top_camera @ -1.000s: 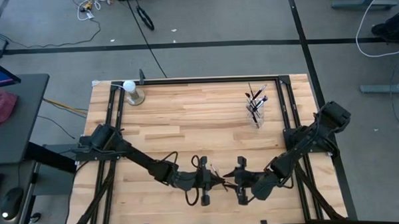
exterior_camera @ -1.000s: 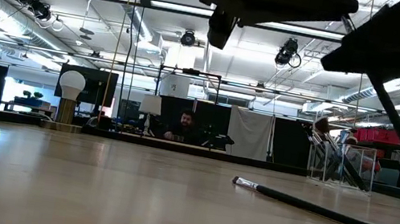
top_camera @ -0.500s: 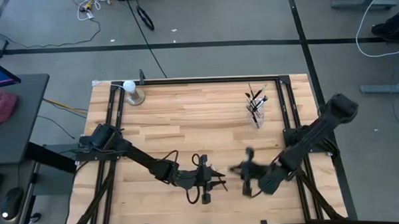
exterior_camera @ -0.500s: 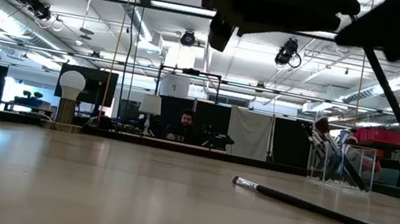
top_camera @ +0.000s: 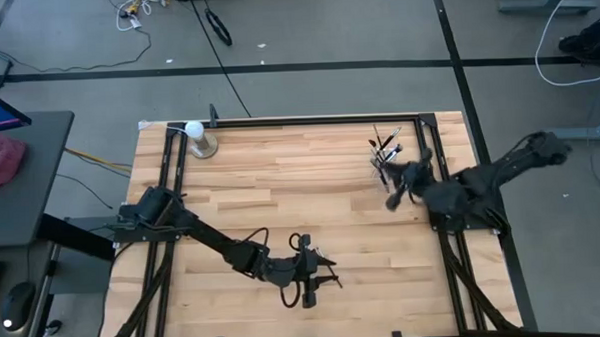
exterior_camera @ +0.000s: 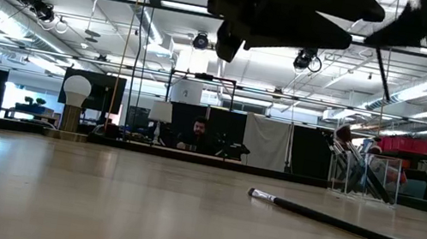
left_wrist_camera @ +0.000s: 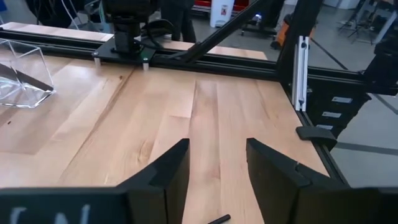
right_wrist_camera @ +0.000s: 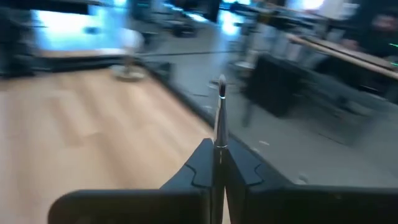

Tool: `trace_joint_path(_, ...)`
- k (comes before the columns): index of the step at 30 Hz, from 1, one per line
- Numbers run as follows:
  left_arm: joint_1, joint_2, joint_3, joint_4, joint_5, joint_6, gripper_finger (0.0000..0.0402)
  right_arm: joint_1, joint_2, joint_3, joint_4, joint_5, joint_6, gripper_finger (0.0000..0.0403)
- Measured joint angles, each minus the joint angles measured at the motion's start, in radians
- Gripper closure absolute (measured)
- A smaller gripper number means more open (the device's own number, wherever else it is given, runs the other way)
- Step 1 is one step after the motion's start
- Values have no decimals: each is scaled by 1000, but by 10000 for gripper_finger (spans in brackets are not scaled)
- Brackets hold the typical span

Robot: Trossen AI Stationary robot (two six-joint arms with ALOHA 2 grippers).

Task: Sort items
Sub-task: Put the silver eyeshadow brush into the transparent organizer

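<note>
Pinching a thin dark brush (right_wrist_camera: 219, 118) upright between closed fingers, right gripper (top_camera: 393, 197) near the clear cup (top_camera: 384, 169) at two o'clock, brush tip apparently pale, left gripper (left_wrist_camera: 217, 163) part open at six o'clock.

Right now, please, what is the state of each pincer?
Left pincer: open, holding nothing, low over the table's front.
Right pincer: shut on a thin brush, near the clear cup.
</note>
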Motion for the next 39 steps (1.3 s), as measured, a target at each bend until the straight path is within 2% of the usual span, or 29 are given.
trace_joint_path(3, 0, 0, 0, 0, 0, 0, 245, -139, -85, -111, 58, 1, -40, 390)
trace_joint_path(5, 0, 0, 0, 0, 0, 0, 245, -232, -133, -188, 161, -16, -82, 390)
trace_joint_path(12, 1, 0, 0, -4, -5, 0, 246, -516, -178, -407, 597, -253, -297, 390)
trace_joint_path(15, 1, 0, 0, -8, -7, -1, 246, -609, -178, -444, 640, -333, -301, 390)
trace_joint_path(19, 3, 0, 0, -9, -7, -5, 246, -703, -175, -473, 636, -391, -230, 390)
trace_joint_path(24, 5, 0, 0, -9, -7, -20, 246, -767, -158, -483, 631, -495, -175, 390)
trace_joint_path(35, 5, 0, 0, -9, -8, -20, 246, -804, -91, -484, 573, -499, -58, 359)
trace_joint_path(39, 5, 0, 0, -9, -7, -19, 246, -804, -81, -484, 552, -537, -56, 345)
